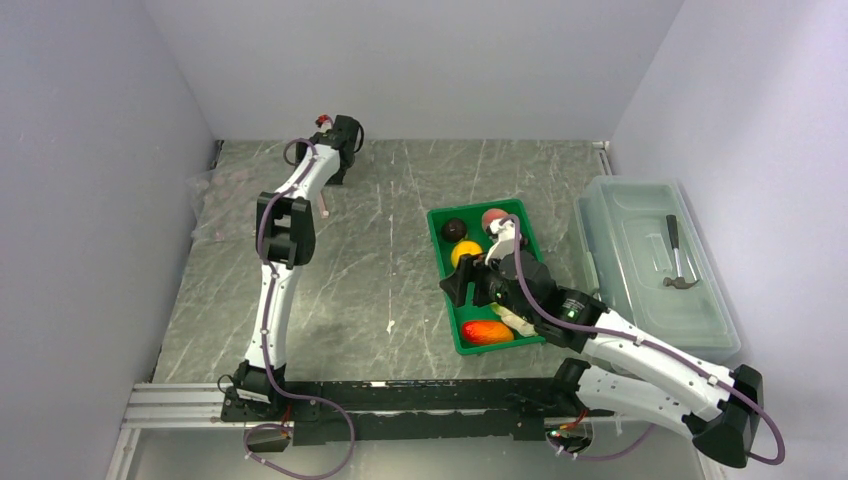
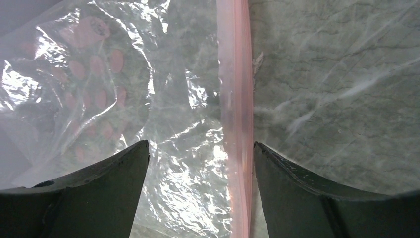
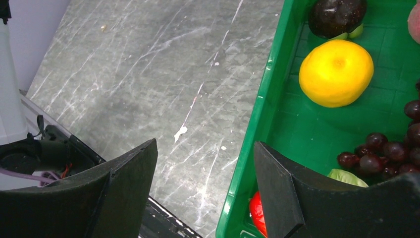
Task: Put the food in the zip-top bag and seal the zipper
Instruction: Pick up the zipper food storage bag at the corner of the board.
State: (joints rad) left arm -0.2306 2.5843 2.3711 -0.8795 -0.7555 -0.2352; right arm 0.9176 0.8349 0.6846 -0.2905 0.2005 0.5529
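The clear zip-top bag [image 1: 225,195] lies flat at the far left of the table. In the left wrist view the bag [image 2: 183,124] is crinkly and its pink zipper [image 2: 235,99] runs up the middle. My left gripper [image 2: 200,148] is open just above it, with the strip beside the right finger. The food lies in the green tray [image 1: 435,240]: lemon [image 3: 337,72], dark round fruit [image 3: 337,15], grapes [image 3: 386,151], lettuce [image 3: 346,176] and red-orange fruit [image 1: 488,332]. My right gripper [image 3: 205,148] is open and empty, its jaws standing either side of the tray's left wall [image 3: 270,99].
A large clear lidded box [image 1: 650,270] with a grey hammer [image 1: 678,260] on it stands at the right, beside the tray. A pinkish round fruit [image 1: 494,218] sits at the tray's far end. A round patch of pink ovals [image 2: 94,89] shows through the bag.
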